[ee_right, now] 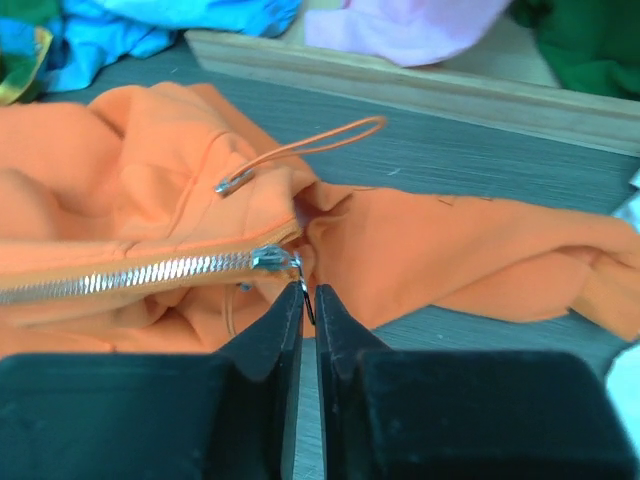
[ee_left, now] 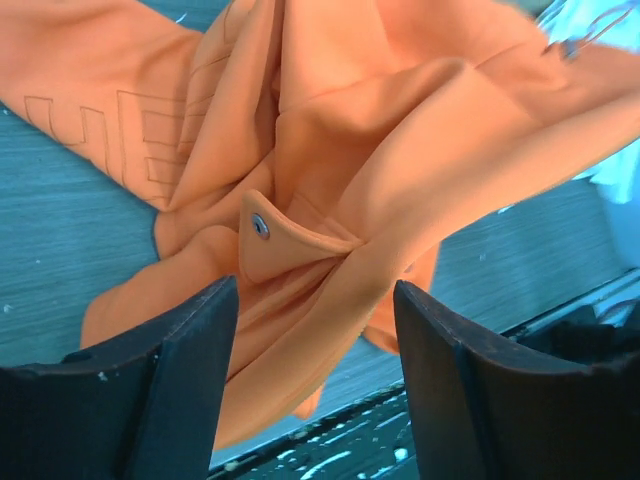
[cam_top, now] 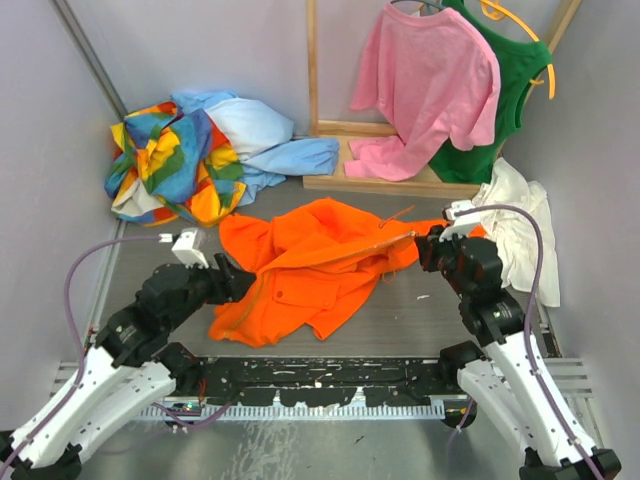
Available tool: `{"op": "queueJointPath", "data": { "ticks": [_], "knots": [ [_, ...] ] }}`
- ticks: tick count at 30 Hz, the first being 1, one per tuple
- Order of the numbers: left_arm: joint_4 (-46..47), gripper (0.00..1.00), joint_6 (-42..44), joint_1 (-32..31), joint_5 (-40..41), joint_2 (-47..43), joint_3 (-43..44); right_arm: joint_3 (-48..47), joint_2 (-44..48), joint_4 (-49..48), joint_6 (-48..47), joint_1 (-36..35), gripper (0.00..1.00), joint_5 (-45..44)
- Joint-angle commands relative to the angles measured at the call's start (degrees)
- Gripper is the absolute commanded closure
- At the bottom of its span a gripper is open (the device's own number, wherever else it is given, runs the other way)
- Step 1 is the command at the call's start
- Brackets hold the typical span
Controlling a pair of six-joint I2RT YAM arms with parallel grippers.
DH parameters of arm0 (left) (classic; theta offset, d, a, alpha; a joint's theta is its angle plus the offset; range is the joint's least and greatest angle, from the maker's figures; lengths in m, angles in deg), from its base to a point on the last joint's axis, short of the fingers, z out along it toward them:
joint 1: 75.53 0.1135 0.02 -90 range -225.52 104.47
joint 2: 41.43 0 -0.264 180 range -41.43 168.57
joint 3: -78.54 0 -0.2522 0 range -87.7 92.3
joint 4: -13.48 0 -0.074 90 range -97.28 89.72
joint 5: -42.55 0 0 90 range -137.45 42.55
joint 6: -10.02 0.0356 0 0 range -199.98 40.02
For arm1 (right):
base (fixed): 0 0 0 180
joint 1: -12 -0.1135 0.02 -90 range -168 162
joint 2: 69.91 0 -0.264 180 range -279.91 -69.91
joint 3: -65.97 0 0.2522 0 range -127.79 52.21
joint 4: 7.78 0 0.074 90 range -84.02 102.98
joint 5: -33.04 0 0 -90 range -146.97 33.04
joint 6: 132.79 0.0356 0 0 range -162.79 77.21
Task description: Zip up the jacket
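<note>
Two-handed zip, late stage judged. Saw jacket (cam_top: 310, 270) crumpled on tabletop (cam_top: 430, 322). Found right gripper (ee_right: 308, 310) pinching pull (ee_right: 306, 295) beside slider (ee_right: 272, 259), teeth (ee_right: 130, 272) meshed behind; left gripper (ee_left: 315, 300) spread above snap flap (ee_left: 285, 240), gripping nothing. Next needed: let go of pull.

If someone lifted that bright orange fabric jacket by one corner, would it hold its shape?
Probably not: the bright orange fabric jacket lies in soft folds, so it would likely droop. Pushed, it would probably bunch up rather than slide whole. Its metal zipper looks like the only firmer part.
</note>
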Motion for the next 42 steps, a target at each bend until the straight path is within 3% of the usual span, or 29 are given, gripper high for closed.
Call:
{"op": "queueJointPath", "data": {
  "ticks": [1, 8, 11, 12, 13, 20, 23, 34, 42],
  "knots": [
    [-4.6, 0.28, -1.9, 0.4, 1.3, -5.9, 1.5, 1.7, 6.4, -2.0, 5.3, 0.5, 0.77, -10.3],
    [-13.0, 0.01, 2.6, 0.4, 10.0, -9.2, 8.8, 4.1, 13.4, -2.2, 9.0, 0.5, 0.36, -15.8],
    [-15.1, 0.02, 6.3, 0.4, 13.8, -10.8, 12.8, 3.6, 15.6, -1.6, 8.7, 0.5, 0.15, -13.5],
    [-16.5, 0.02, 7.4, 0.4, 15.1, -11.6, 13.9, 3.2, 16.3, -1.0, 8.6, 0.5, 0.03, -12.5],
    [-16.7, 0.02, 8.5, 0.4, 16.2, -12.5, 14.7, 2.7, 16.9, -0.3, 8.6, 0.5, 0.01, -12.5],
    [-10.4, 0.02, 15.0, 0.4, 21.4, -23.8, 12.7, 0.5, 19.1, 4.1, 14.1, 0.5, 0.00, -23.1],
    [-6.9, 0.02, 15.6, 0.5, 22.1, -28.6, 10.0, -1.2, 18.8, 5.3, 14.8, 0.5, 0.00, -23.5],
    [-5.9, 0.02, 17.7, 0.4, 26.1, -28.4, 7.7, -0.4, 25.5, 4.7, 15.8, 0.5, 0.00, -26.2],
    [-6.6, 0.02, 17.3, 0.4, 24.8, -28.0, 7.7, -1.3, 23.5, 5.0, 14.8, 0.5, 0.00, -23.9]
  ]
}}
